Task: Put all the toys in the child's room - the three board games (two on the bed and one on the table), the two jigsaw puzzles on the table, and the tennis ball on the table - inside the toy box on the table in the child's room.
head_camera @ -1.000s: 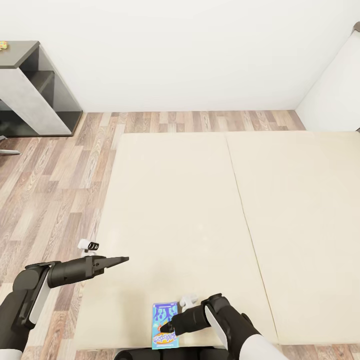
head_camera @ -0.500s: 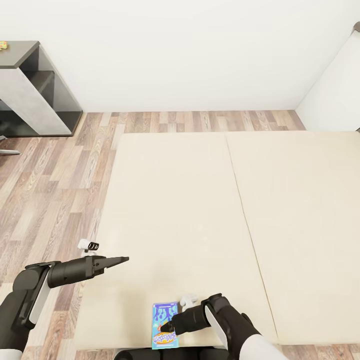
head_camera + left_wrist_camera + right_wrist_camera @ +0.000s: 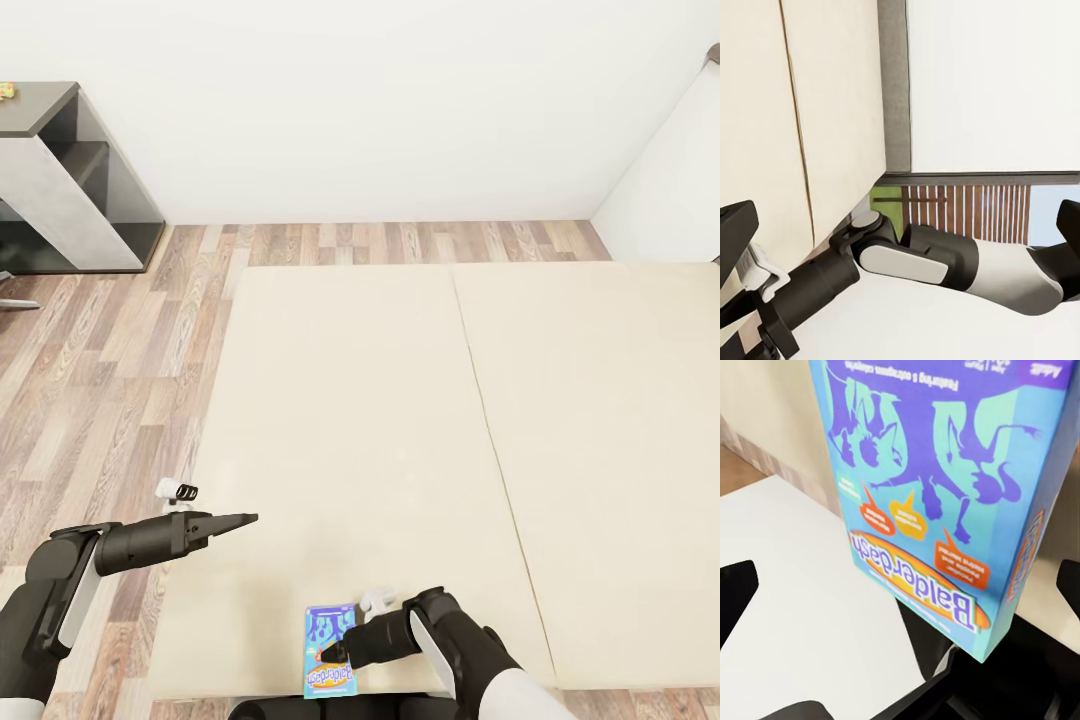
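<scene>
Looking down from the head, we see our right gripper (image 3: 328, 655) at the board game (image 3: 331, 650) lying on the bed (image 3: 400, 420) near its edge; our left gripper (image 3: 245, 518) hovers wide open. Through the right wrist, the game (image 3: 945, 487) fills the space between spread fingers, contact unclear.

Left arm stretched forward-right, left claw (image 3: 240, 519) tips spread apart on nothing; right arm folded inward low, right claw (image 3: 330, 655) spread, fingertips apart.
</scene>
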`<state>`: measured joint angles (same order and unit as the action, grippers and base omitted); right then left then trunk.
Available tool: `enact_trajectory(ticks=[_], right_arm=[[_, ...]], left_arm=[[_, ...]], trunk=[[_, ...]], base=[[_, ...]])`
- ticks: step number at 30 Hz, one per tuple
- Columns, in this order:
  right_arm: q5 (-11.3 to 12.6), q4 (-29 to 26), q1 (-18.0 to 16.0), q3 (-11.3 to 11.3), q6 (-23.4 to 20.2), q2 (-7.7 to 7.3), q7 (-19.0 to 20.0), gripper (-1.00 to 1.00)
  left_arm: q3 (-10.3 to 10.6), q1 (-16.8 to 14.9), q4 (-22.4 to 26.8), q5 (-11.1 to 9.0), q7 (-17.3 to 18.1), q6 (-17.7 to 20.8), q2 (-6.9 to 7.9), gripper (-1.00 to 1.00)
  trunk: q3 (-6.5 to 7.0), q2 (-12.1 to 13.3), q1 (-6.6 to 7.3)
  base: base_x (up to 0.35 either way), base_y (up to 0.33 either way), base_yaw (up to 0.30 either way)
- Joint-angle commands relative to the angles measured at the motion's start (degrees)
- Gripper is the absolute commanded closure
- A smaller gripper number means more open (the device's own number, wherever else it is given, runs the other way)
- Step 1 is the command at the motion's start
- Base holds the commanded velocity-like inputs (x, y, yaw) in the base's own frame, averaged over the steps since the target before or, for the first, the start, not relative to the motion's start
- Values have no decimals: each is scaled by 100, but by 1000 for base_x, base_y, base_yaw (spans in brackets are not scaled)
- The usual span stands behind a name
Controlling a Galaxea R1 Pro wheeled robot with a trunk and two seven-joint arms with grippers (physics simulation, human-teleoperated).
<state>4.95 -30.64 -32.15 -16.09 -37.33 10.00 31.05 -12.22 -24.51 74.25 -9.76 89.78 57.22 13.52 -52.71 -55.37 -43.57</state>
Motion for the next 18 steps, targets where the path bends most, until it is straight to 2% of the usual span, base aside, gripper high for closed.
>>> enact_trajectory(ticks=[1,18], right_arm=[[52,-6,-2,-5,-40,-1,-19,-100],[64,-44,-2,1,-2,-17,-16,-100]], left_arm=[[0,-1,2,3,22,61,2,-100],[-8,-1,2,0,22,61,5,-100]], trunk=[[-3,-3,-1],[-3,-3,-1]], base=[[0,0,0],[0,0,0]])
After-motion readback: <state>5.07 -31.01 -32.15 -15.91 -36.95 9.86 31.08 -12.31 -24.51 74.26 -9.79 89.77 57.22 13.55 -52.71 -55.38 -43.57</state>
